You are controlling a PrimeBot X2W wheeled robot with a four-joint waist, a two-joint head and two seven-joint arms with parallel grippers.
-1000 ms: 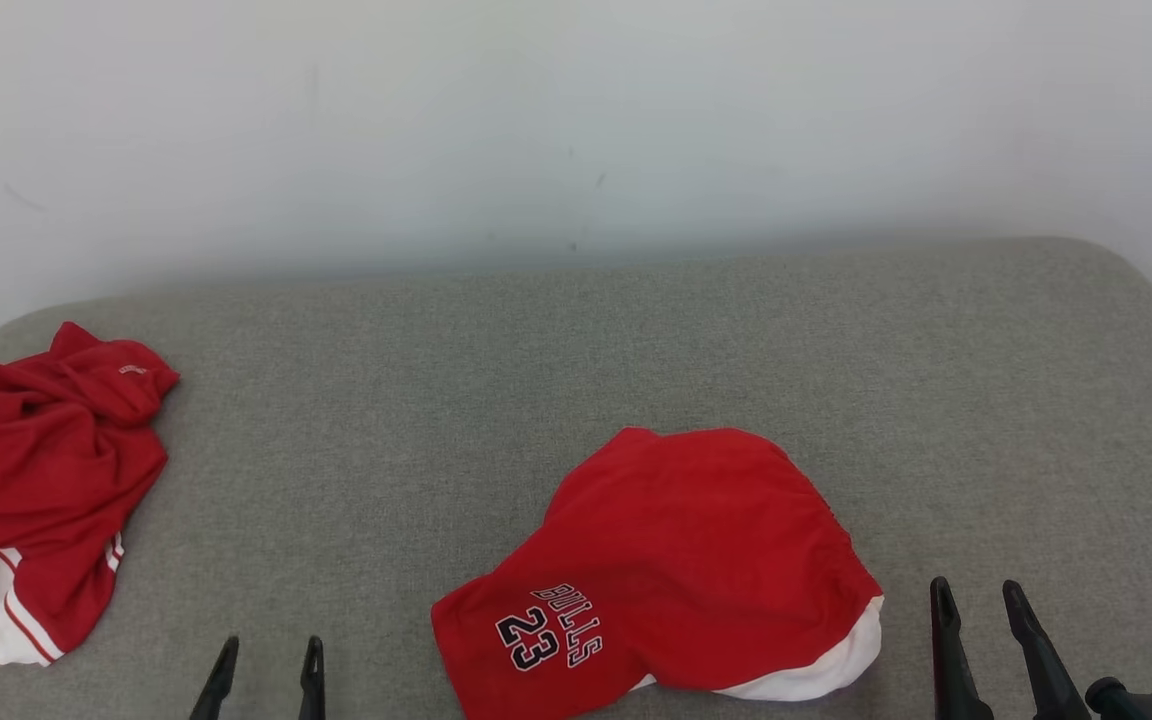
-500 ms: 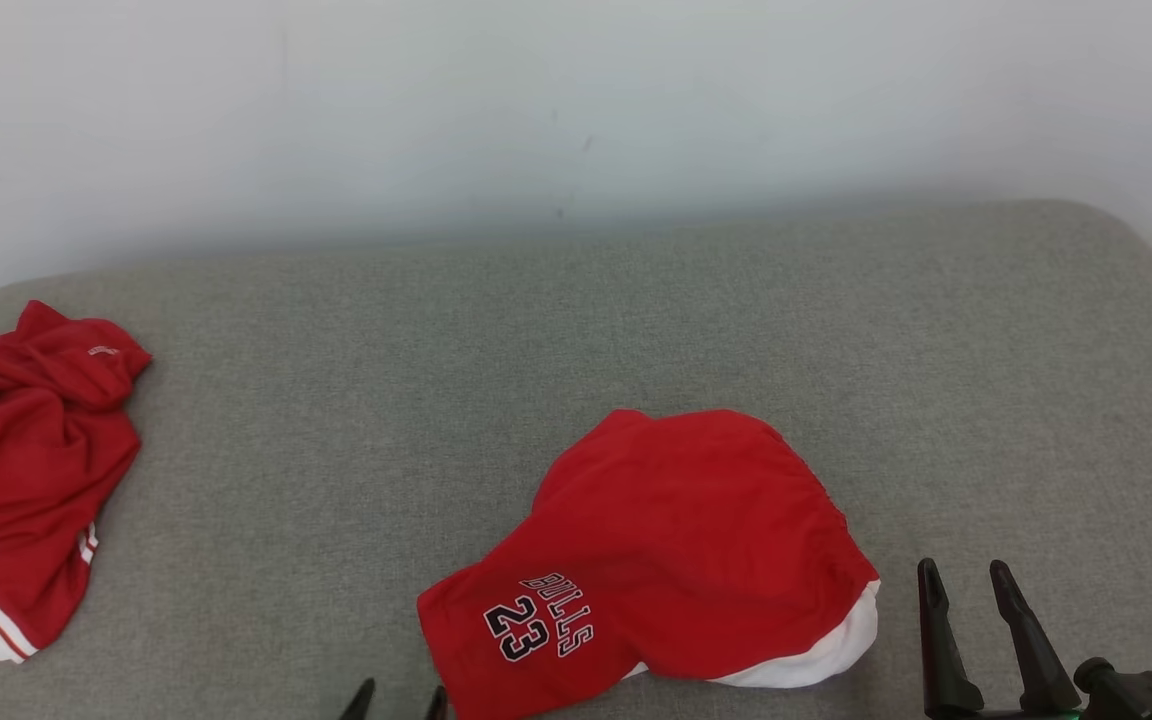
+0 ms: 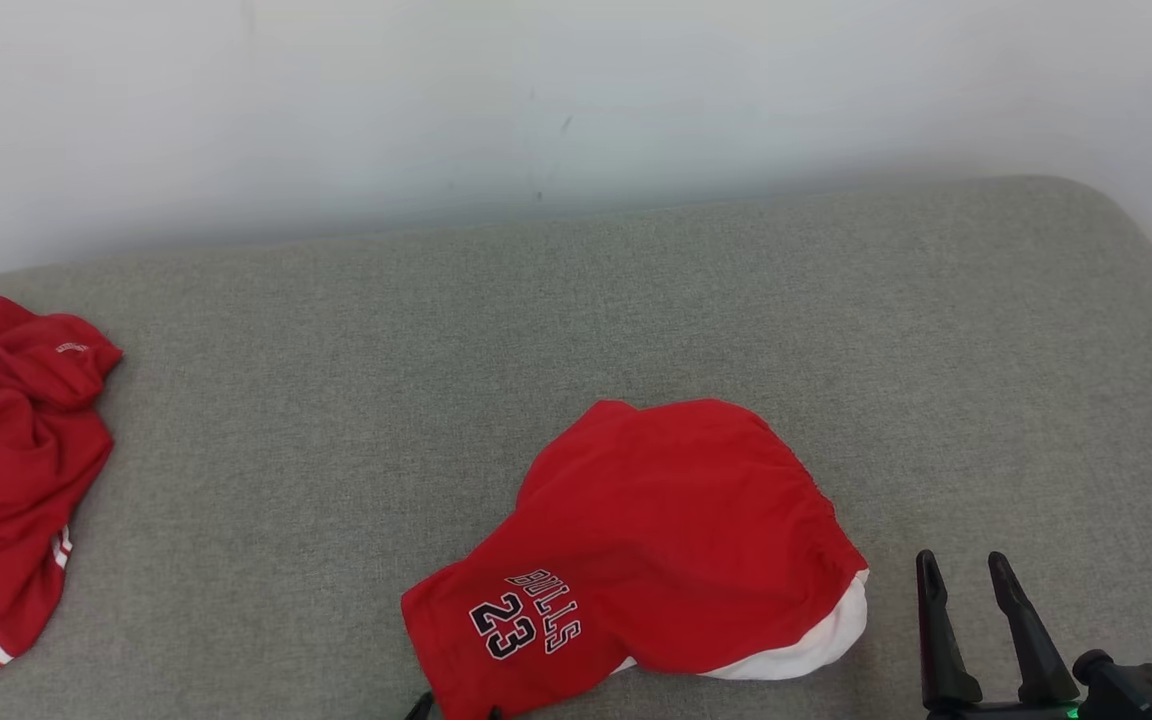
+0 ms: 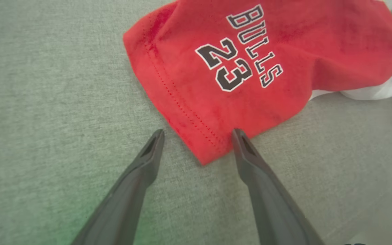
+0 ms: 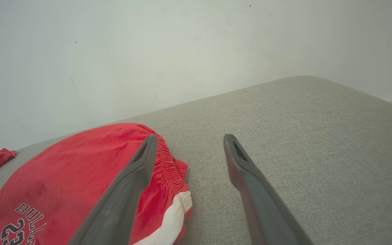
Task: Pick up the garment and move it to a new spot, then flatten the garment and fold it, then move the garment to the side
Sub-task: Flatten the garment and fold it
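The garment (image 3: 656,540), red shorts printed BULLS 23 with a white side panel, lies bunched on the grey cushion, front and centre. My left gripper (image 4: 198,133) is open just above the cushion, its fingertips straddling the shorts' near hem corner (image 4: 202,149); its tips peek over the bottom edge of the head view (image 3: 456,708). My right gripper (image 3: 961,562) stands open and empty to the right of the shorts. In the right wrist view the right gripper (image 5: 190,137) is beside the elastic waistband (image 5: 168,163).
A second crumpled red-and-white garment (image 3: 6,470) lies at the cushion's far left. The grey cushion (image 3: 356,400) runs back to a white wall (image 3: 576,100), and its rounded right corner (image 3: 1116,220) drops off to the floor.
The head camera has shifted a little. My left gripper has moved right to the shorts' near corner. The right gripper has stayed open in about the same place.
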